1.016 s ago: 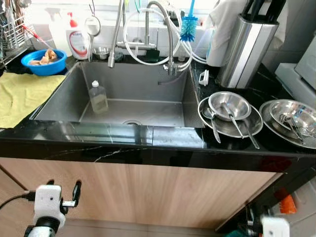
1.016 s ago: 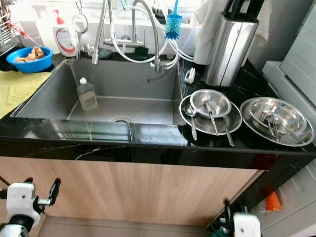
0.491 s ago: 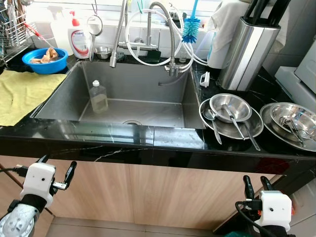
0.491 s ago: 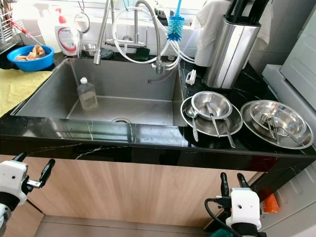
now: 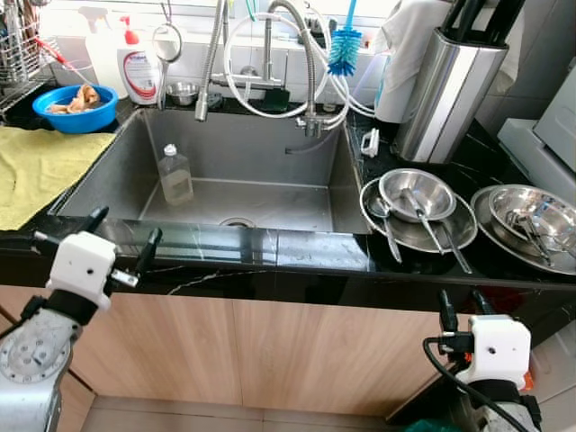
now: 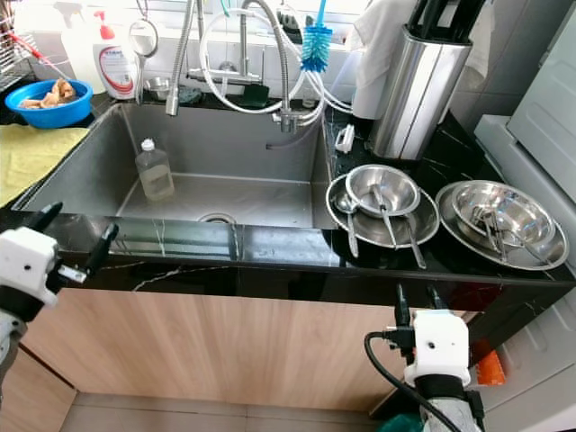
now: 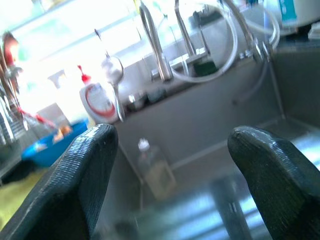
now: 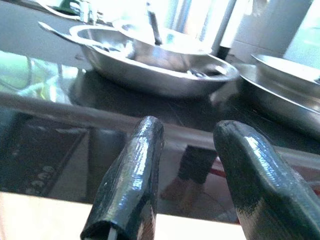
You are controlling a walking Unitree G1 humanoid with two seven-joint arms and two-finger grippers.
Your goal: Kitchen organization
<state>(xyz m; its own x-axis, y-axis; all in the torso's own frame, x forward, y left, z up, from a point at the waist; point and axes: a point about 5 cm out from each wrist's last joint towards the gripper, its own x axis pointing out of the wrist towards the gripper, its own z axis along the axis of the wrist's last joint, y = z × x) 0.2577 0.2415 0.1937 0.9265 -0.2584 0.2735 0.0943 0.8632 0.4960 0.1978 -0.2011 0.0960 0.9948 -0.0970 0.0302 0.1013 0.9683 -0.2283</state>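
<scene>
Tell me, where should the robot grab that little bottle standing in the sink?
Probably around the middle of its body, coming down from above and the front. The bottle stands upright on the sink floor near the left wall, so its flat sides are free for two fingers, while its white cap looks too small to hold firmly. The left gripper is open and nearest, at the counter's front edge.

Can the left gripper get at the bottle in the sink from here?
Probably yes: the left gripper hangs open at the counter's front edge, the bottle stands alone in the sink, nothing between.
</scene>
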